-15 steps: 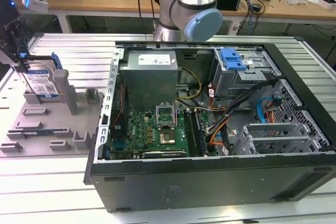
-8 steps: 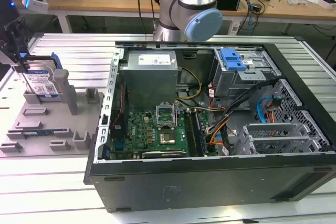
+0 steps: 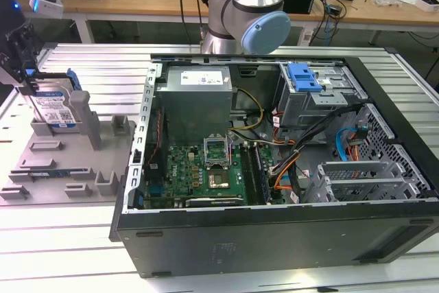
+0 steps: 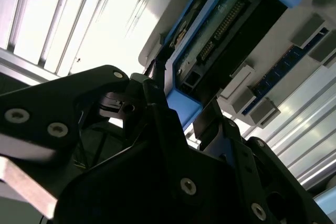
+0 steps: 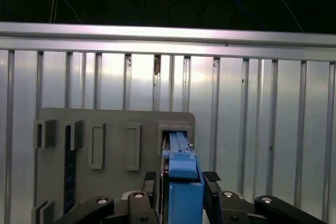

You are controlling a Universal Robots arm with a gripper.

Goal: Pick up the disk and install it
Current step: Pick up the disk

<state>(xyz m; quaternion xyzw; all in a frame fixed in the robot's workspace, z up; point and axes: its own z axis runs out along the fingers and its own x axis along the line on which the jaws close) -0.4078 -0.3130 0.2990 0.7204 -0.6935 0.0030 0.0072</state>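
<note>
While the disk stands on edge in the grey holder on the bench, at the exterior view's left beside the open computer case, the claw sits over its upper end, narrowed until both fingers stand close to the blue carrier frame on either side in the first wrist view.

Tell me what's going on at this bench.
The robot arm's gripper is down over the disk, straddling its blue-framed top edge. The disk stands upright in a slot of a grey holder at the exterior view's left and has not been lifted out yet. The open computer case sits beside the holder, toward the exterior view's right, so the disk is not installed.
</note>
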